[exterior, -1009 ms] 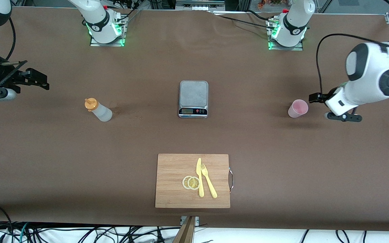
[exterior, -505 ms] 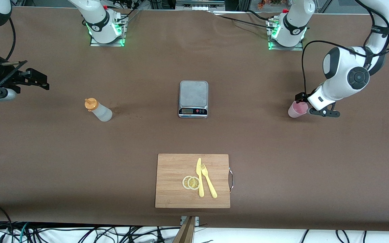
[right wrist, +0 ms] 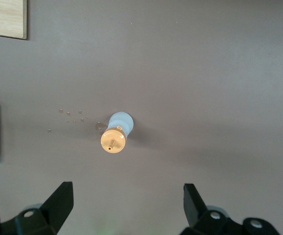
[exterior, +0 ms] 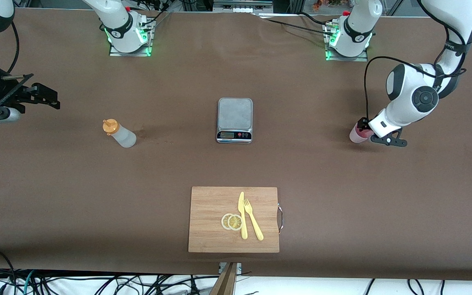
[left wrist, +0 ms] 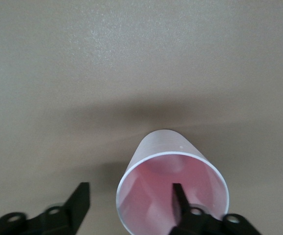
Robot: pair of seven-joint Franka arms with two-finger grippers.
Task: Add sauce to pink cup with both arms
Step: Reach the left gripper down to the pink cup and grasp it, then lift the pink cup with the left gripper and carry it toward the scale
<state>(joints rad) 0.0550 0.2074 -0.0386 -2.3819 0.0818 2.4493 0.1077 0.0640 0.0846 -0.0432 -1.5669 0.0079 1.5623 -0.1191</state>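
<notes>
Pink cup [exterior: 357, 135] upright on the brown worktop [exterior: 301, 172] toward the left arm's end, left claw [exterior: 366, 131] at its rim; squeeze bottle [exterior: 120, 134] toward the right arm's end, right claw [exterior: 49, 100] waiting over the worktop nearby. Left wrist: claw apart, one finger [left wrist: 179, 196] inside the cup, the other outside, unclamped. Right wrist: claw spread wide, bottle upright below.

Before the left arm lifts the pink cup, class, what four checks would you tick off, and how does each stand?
1. Small light-pink plastic cup upright on the brown table: ok.
2. Left gripper astride the cup's rim, one finger inside, one outside: ok.
3. Grip closed firmly on the cup wall: not ok, a gap shows at the outer finger.
4. Translucent squeeze bottle with orange cap standing upright: ok.
5. Right gripper open, above the bottle: ok.
</notes>
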